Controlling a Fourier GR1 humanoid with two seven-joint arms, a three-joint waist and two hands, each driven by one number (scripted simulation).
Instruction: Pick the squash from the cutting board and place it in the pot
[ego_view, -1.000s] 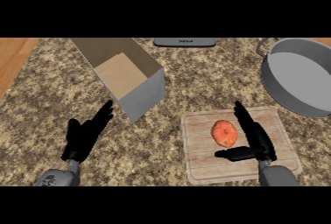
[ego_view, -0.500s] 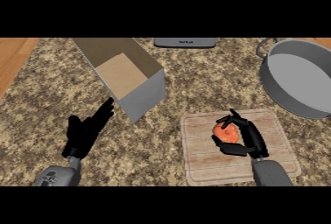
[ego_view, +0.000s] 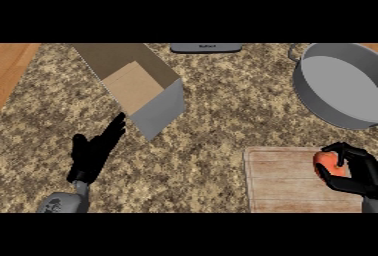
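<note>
The robot's right hand (ego_view: 354, 172) is at the right edge of the view, over the right part of the pale wooden cutting board (ego_view: 288, 180). Its black fingers and thumb are curled around the round orange squash (ego_view: 327, 165), so the squash is held inside the hand and only its left side is visible between the fingers. I cannot tell if the squash touches the board or is a little above it.

The big grey metal pot (ego_view: 336, 82) stands at the upper right of the speckled brown stone counter (ego_view: 214, 135), apart from the board and further from the robot. One small handle is visible on its upper left rim. The inside of the pot shows only its grey bottom.

The robot's left hand (ego_view: 94, 152) shows at the lower left, with straight fingers pointing up and to the right; it holds nothing. The fingertips are just beside the lower corner of an open box (ego_view: 136, 87) of brown cardboard with a grey side. A dark flat object (ego_view: 206, 47) lies at the upper edge of the counter.
</note>
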